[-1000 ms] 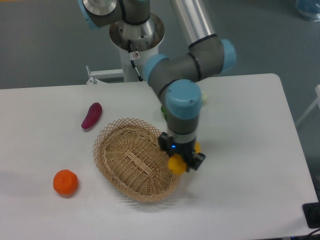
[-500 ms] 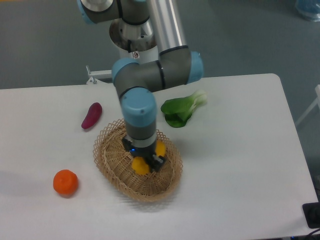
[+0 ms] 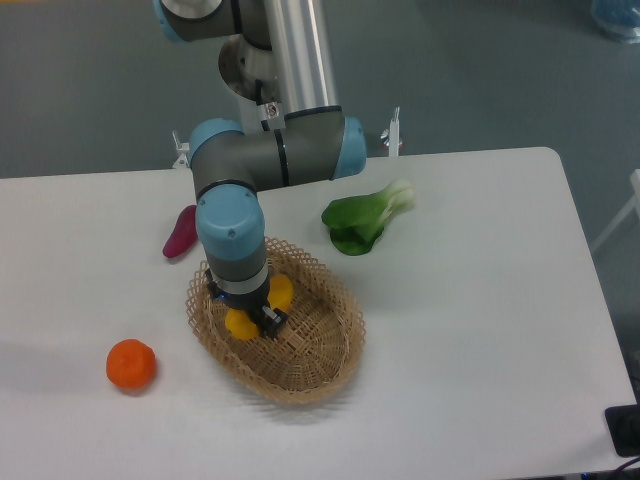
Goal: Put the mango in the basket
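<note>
Your gripper (image 3: 255, 318) clamped the smooth yellow-orange mango (image 3: 262, 304) over the tan wicker basket (image 3: 320, 345); you needed to lower and release.

A single fixed camera looks down at a steep angle from the front of the white bench (image 3: 480, 330), facing the arm's base at the far edge. It stands far enough back to take in nearly the whole benchtop, the grey floor beyond and the lower arm; the upper arm runs off the top. No second view shares the scene.
</note>
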Motion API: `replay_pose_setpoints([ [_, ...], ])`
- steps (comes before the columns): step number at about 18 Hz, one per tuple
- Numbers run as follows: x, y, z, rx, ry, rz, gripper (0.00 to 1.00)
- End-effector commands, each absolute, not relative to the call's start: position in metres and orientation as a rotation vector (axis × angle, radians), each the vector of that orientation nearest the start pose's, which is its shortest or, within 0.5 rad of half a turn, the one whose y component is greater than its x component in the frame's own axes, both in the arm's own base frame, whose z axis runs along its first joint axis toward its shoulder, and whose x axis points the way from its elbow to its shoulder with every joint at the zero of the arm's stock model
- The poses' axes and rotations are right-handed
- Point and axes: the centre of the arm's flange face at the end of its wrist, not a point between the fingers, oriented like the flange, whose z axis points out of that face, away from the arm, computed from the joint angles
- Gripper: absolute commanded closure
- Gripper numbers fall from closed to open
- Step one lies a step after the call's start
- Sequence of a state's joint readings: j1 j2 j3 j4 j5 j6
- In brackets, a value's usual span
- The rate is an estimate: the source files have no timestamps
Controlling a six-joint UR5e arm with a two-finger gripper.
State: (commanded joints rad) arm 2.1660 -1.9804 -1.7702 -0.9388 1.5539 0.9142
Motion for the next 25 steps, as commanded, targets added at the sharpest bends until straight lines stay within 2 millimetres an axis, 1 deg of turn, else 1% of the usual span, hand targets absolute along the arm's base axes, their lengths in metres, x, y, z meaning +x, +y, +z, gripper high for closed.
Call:
replay_pose_setpoints([
  [4, -0.219, 0.566, 0.233, -3.064, 0.479, -0.001, 0.0],
  [6, -0.223, 0.571, 0.241, -3.025, 0.474, 0.059, 0.0],
  [8, -0.228, 0.574, 0.243, -3.005, 0.473, 0.108, 0.0],
  [9, -0.233, 0.572, 0.242, -3.008, 0.466, 0.107, 0.0],
  [11, -0.256, 0.563, 0.249, -3.007, 0.408, 0.118, 0.0],
  [12, -0.264, 0.561, 0.252, -3.005, 0.394, 0.126, 0.0],
  [14, -0.288, 0.559, 0.265, -2.992, 0.399, 0.155, 0.0],
  [15, -0.299, 0.561, 0.275, -2.972, 0.409, 0.174, 0.0],
  [17, -0.314, 0.564, 0.287, -2.975, 0.388, 0.186, 0.0],
  [19, -0.327, 0.562, 0.293, -2.987, 0.368, 0.181, 0.0],
  [22, -0.357, 0.544, 0.301, -2.998, 0.369, 0.185, 0.0],
  [24, -0.371, 0.536, 0.304, -3.008, 0.396, 0.172, 0.0],
  [25, -0.385, 0.527, 0.307, -3.017, 0.386, 0.166, 0.0],
])
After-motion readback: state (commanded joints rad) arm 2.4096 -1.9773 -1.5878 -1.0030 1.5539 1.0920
